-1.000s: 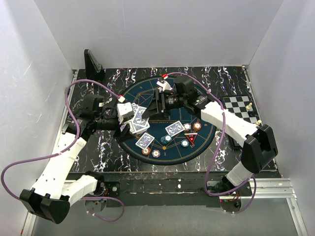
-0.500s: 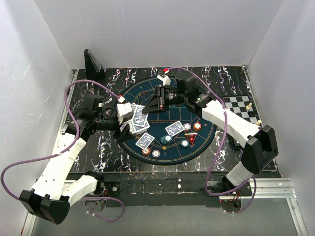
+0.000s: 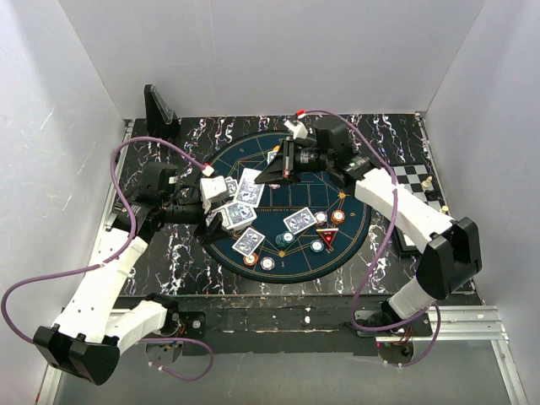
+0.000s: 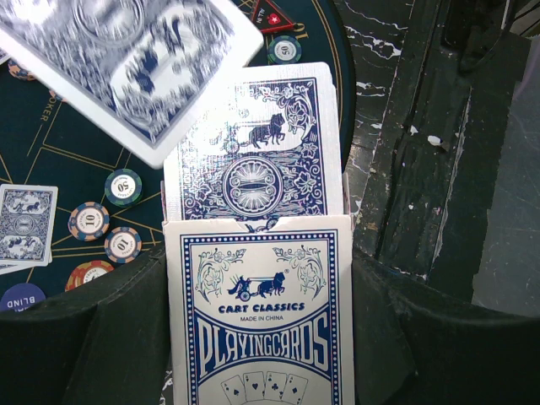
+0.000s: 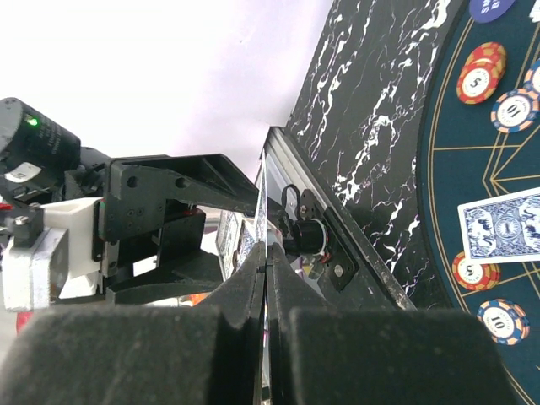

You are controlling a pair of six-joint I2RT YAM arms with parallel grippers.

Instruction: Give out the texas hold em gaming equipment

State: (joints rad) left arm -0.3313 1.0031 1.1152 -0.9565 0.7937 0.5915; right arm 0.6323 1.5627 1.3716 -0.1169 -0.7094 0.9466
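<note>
My left gripper [image 3: 221,205] [image 4: 260,337] is shut on a white-and-blue playing card box [image 4: 261,312], and a blue-backed card [image 4: 253,160] sticks out of its open top. Just beyond the box, my right gripper [image 3: 268,175] [image 5: 267,253] is shut on a single card [image 3: 250,187] [image 5: 262,211]. That card appears edge-on in the right wrist view and blurred [image 4: 135,59] in the left wrist view. On the round dark mat [image 3: 337,181] lie a few cards [image 3: 299,220] [image 3: 248,241], several striped chips [image 3: 337,216] [image 3: 288,237] [image 3: 267,263] and a red-black triangular marker [image 3: 327,237].
A black-white chessboard [image 3: 413,186] with pieces lies at the right edge of the marbled black board. A black upright stand [image 3: 159,105] is at the back left. White walls close in the table on three sides.
My right gripper closed on one card at the box and drew back toward the far right, lifting the card off the pack. The left arm held still.
</note>
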